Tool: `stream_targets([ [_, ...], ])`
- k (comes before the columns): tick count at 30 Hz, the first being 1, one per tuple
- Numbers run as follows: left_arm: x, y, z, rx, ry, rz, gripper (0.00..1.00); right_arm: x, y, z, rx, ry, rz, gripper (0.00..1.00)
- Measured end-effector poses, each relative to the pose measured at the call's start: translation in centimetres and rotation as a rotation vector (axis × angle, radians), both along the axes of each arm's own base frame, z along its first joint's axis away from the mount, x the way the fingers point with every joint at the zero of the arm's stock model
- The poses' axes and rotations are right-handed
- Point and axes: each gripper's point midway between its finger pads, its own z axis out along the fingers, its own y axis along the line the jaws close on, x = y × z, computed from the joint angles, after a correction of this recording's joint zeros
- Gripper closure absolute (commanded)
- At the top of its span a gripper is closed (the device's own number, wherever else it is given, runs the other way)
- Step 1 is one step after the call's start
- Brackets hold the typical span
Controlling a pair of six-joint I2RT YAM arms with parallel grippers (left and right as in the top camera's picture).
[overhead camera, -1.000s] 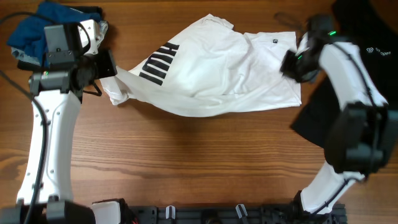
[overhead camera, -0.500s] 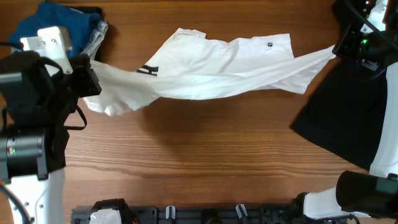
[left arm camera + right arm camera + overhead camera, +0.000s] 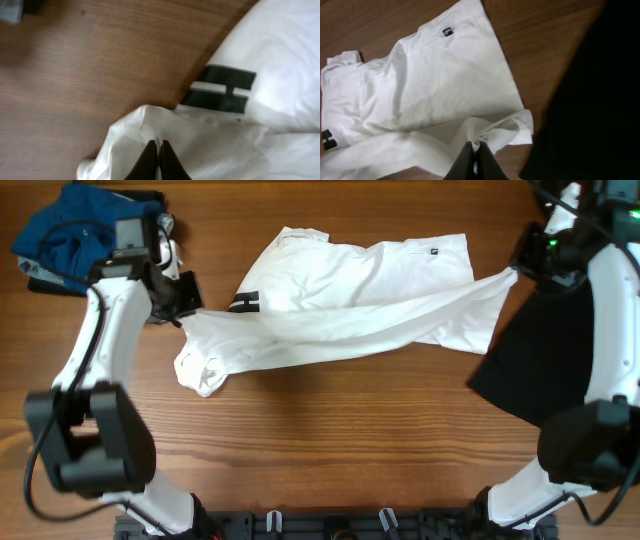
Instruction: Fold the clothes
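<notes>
Overhead: stretched span gone slack; left gripper has come inward, right gripper stays far right. Both pinch cloth of white T-shirt, far-centre on table. Fold likely starting.

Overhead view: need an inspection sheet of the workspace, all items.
Surface: wooden table, no spills seen.
Job's things: white T-shirt, unfolded, with a band of cloth stretched between the two arms; black label facing up; graphic print partly covered.
Clutter: black garment at the right edge; blue garment in the far left corner.
Grippers: left pincer shut on the shirt's end on its side; right pincer shut on the opposite end.
Cables: black cable by the left arm, apart from the cloth.
Surroundings: black base rail along the near edge; nothing else seen.
</notes>
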Motion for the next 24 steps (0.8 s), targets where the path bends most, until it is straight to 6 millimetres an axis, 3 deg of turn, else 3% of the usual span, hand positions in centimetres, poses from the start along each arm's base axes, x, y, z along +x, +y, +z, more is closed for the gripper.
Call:
stream_targets([
  [2,1.1,-0.4,-2.0,-0.002,0.005,-0.008,0.47,0.4,1.0,-0.9,0.006,0.018,0.025,0.96],
  [7,1.2,-0.7,-2.4,-0.005,0.012,-0.005,0.32,0.5,1.4,-1.0,0.007,0.02,0.034,0.96],
  [10,-0.9,-0.8,0.0,-0.004,0.035,-0.003,0.19,0.6,1.4,-1.0,0.007,0.018,0.034,0.96],
  [13,-3.6,-0.4,3.0,0.022,0.054,0.001,0.17,0.6,1.4,-1.0,0.005,0.016,0.038,0.96],
  [15,-3.9,0.0,3.5,0.039,0.048,0.005,0.17,0.6,1.4,-1.0,0.004,0.016,0.04,0.96],
  [17,-3.9,0.4,2.4,0.056,0.048,-0.007,0.16,0.6,1.4,-1.0,0.002,0.015,0.044,0.96],
  [21,-4.3,1.7,-1.9,0.075,0.059,-0.038,0.17,0.6,1.4,-1.0,-0.001,0.014,0.051,0.96],
  [24,-4.2,2.0,-3.1,0.071,0.037,-0.087,0.16,0.6,1.4,-1.0,-0.002,0.014,0.054,0.96],
])
